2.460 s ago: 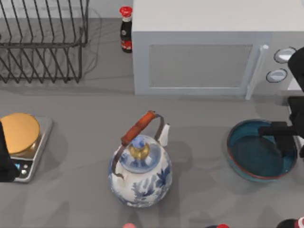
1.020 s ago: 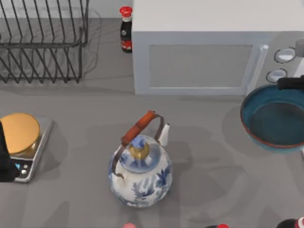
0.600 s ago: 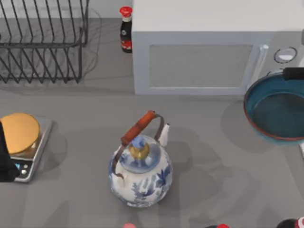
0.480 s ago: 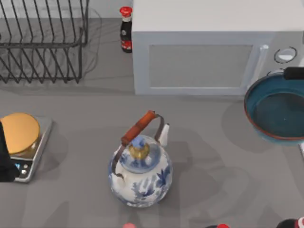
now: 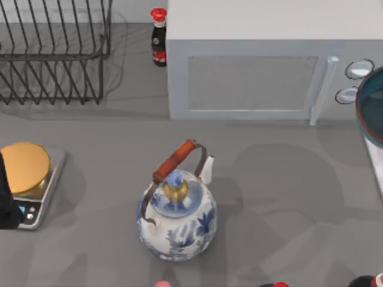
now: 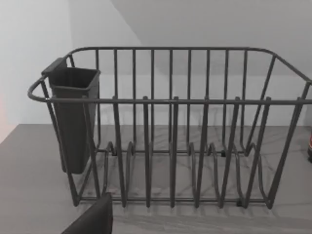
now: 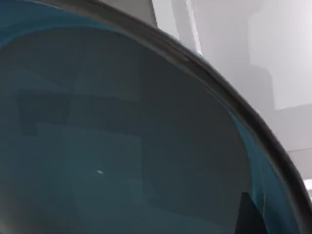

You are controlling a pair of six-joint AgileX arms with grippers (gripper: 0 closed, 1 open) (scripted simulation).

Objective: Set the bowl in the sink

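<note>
The dark teal bowl with its reddish-brown rim pokes in at the top view's far right edge, raised in front of the microwave's knobs and mostly cut off. In the right wrist view the bowl's glazed inside is very close, and one dark fingertip of my right gripper lies against it near the rim, so that gripper is shut on the bowl. The sink is out of view. My left gripper rests parked at the left edge beside the scale.
A blue-and-white kettle stands mid-table. Behind it is a white microwave, with a sauce bottle and a wire dish rack to its left. A kitchen scale sits at the left. Bottle tops line the front edge.
The bowl has been lifted off the table and carried right and toward the back, now almost out of the top view. The right gripper has left that view with it. The left arm has not moved.
</note>
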